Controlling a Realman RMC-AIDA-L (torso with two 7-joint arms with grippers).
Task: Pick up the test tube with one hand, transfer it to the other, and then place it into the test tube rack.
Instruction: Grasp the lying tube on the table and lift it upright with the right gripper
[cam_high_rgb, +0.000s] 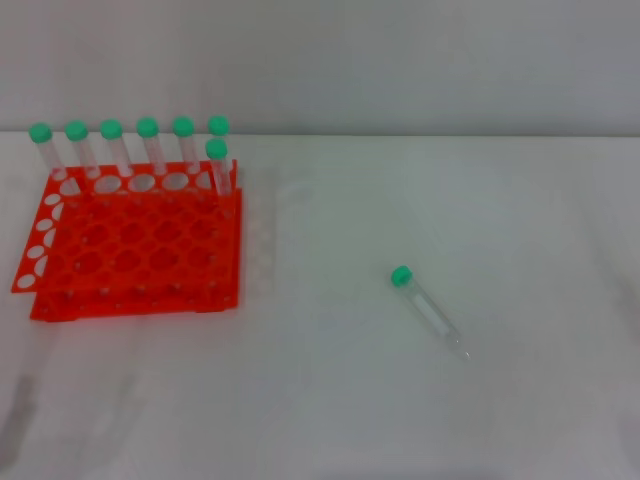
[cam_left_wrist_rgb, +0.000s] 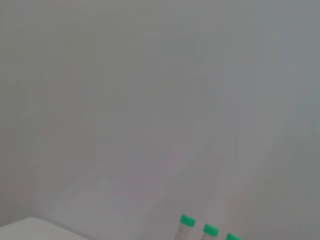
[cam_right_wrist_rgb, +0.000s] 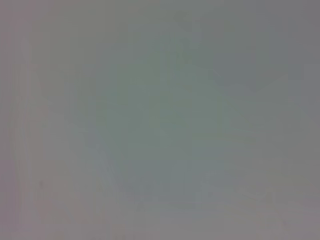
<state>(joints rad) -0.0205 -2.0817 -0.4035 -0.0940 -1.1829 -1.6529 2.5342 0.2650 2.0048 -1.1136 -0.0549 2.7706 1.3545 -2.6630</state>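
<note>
A clear test tube (cam_high_rgb: 428, 311) with a green cap lies flat on the white table, right of centre, its cap toward the back left and its pointed tip toward the front right. The orange-red test tube rack (cam_high_rgb: 130, 245) stands at the left of the table. Several identical green-capped tubes (cam_high_rgb: 147, 145) stand upright along its back row, and one stands in the row before it at the right end. Three of their green caps (cam_left_wrist_rgb: 210, 230) show in the left wrist view. Neither gripper shows in any view.
The white table (cam_high_rgb: 400, 400) runs to a grey wall (cam_high_rgb: 400, 60) at the back. The right wrist view shows only a plain grey surface (cam_right_wrist_rgb: 160, 120).
</note>
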